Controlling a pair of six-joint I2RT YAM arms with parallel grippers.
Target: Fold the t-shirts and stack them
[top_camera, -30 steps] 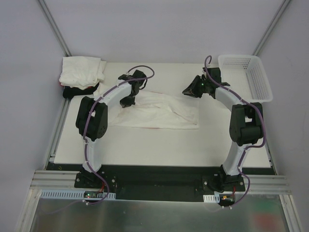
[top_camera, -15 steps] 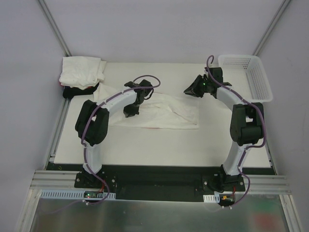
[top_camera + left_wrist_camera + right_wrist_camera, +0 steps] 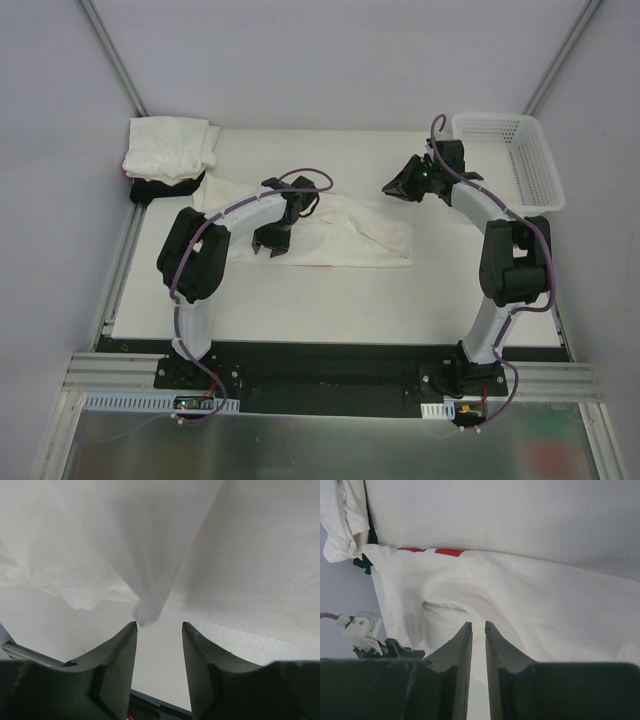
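Your left gripper [image 3: 159, 630] stood part open with a peak of the white t-shirt [image 3: 345, 232], spread mid-table, just off its tips, gripping nothing; your right gripper [image 3: 475, 630] hovered nearly closed and empty, so a flat release mattered.

Your left hand [image 3: 271, 243] has swung nearer along the white t-shirt [image 3: 345, 235], parted its fingers and let go of the cloth; your right hand [image 3: 396, 187] edged slightly to the right.
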